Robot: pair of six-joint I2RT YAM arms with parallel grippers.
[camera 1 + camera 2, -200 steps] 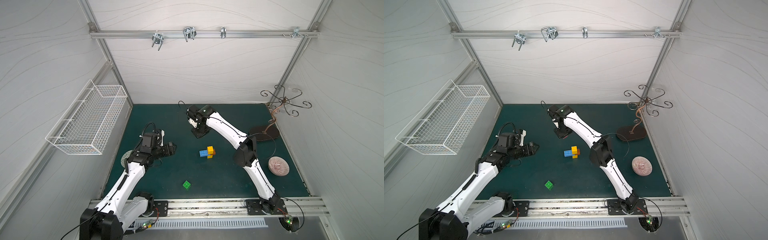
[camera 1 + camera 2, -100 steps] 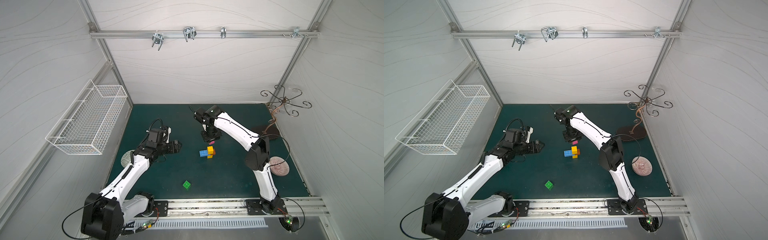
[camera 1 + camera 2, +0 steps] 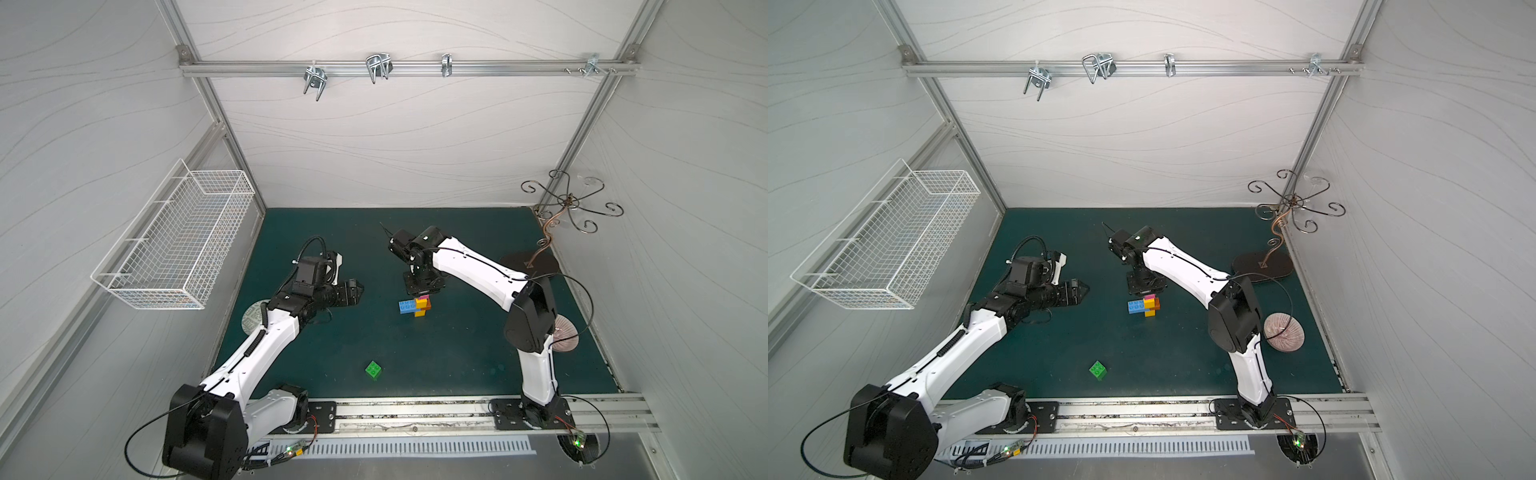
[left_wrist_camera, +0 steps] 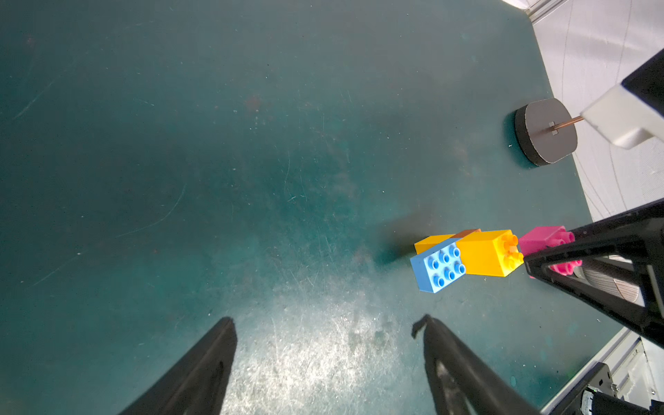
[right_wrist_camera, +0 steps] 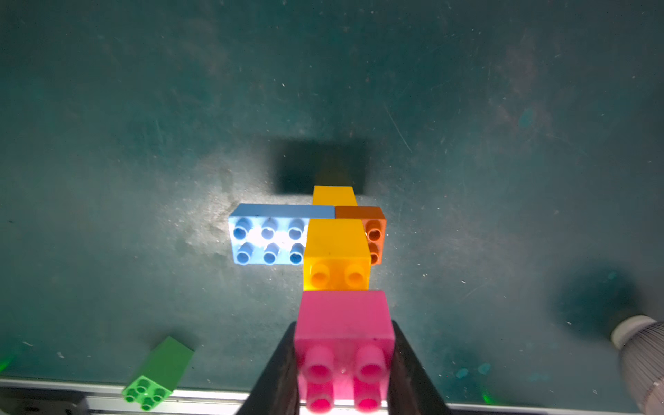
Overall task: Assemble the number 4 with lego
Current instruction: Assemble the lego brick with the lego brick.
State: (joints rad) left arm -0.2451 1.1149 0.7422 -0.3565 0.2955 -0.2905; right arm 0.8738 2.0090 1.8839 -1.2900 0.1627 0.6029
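Note:
A joined lego figure stands upright mid-mat: a blue brick [image 3: 406,306] [image 5: 269,233], two yellow bricks [image 3: 420,313] [image 5: 336,244] and an orange brick [image 3: 1155,305] [image 5: 373,230]. My right gripper [image 5: 344,325] [image 3: 422,286] is shut on a pink brick [image 5: 343,316] [image 4: 539,239], held right at the studded top of the upper yellow brick; contact is unclear. My left gripper [image 4: 327,319] [image 3: 359,289] is open and empty, low over the mat left of the figure. A green brick [image 3: 373,369] [image 5: 161,366] lies loose near the front rail.
A patterned bowl [image 3: 563,334] sits by the right arm, another [image 3: 251,318] dish is half hidden under the left arm. The hook stand's dark base [image 3: 528,264] [image 4: 546,133] stands at the back right. A wire basket [image 3: 178,241] hangs on the left wall.
My right gripper came forward from the back of the mat with the pink brick, down to the figure. My left arm swung right toward the centre and its jaws widened slightly.

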